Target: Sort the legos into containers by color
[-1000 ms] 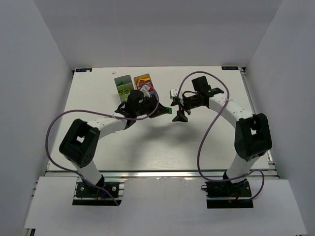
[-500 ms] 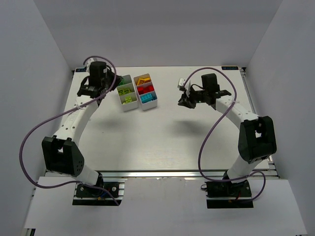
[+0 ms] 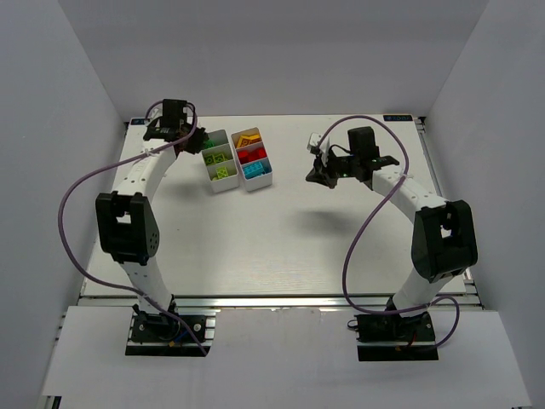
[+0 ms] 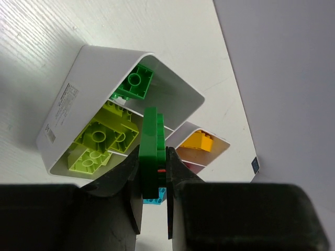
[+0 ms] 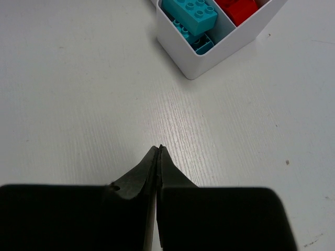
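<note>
— White plastic trays sit side by side on the table (image 5: 78, 78). The left tray (image 4: 65, 112) has a green brick (image 4: 135, 83) in its end cell and lime bricks (image 4: 102, 141) in the next.

— The right tray (image 5: 209, 60) holds glossy cyan bricks (image 5: 191, 13), red bricks (image 5: 238, 8) next door and an orange brick (image 4: 199, 141) beyond.

— The left end effector (image 4: 153, 172) is pinching a dark green lego (image 4: 151, 138) on edge, just by the left tray. The right end effector (image 5: 158, 151) is clamped on nothing.

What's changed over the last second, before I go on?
The left gripper, shut on a dark green studded brick, swung from mid-table to the far left, by the two white compartment trays. The right gripper, shut and empty, retreated slightly. The trays stayed put.
</note>
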`<state>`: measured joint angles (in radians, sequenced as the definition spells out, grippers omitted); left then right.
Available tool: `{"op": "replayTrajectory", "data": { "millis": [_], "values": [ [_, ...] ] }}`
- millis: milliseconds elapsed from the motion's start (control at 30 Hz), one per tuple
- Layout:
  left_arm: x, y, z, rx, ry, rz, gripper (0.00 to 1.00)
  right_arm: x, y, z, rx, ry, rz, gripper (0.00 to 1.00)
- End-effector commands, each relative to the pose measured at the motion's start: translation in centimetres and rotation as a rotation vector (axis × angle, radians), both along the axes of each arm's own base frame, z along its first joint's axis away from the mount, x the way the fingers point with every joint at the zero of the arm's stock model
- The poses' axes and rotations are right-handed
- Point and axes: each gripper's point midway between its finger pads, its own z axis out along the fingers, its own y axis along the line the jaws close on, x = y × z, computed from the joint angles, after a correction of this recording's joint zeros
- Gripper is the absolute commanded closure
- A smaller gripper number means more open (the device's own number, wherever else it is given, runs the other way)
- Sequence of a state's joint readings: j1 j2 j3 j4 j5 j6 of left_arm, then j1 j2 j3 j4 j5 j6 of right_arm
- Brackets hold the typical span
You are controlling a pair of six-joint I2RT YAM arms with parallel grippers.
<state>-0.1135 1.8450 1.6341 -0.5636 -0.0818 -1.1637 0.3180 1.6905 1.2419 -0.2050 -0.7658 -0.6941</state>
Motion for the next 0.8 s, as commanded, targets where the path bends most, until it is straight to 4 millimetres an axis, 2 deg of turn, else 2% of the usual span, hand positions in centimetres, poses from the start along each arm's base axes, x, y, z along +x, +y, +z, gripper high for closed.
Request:
{"op": "replayTrajectory", "data": {
  "millis": [0, 367, 767],
  "values": [
    [1.1, -0.6, 2.9, -0.068, -0.058, 0.003, 1.0, 0.6, 0.1, 1.7, 0.038, -0.04, 0.0, 0.98],
    [2.7, -1.7, 0.2, -0.139, -0.026, -0.012, 1.0, 0.5, -0.3, 0.9, 0.04, -0.02, -0.005, 0.98],
    [5.1, -2.3, -0.6, -0.161, -0.037, -0.016, 1.0, 0.3, -0.9, 0.4, 0.042, 0.0, -0.004, 0.98]
  ]
}}
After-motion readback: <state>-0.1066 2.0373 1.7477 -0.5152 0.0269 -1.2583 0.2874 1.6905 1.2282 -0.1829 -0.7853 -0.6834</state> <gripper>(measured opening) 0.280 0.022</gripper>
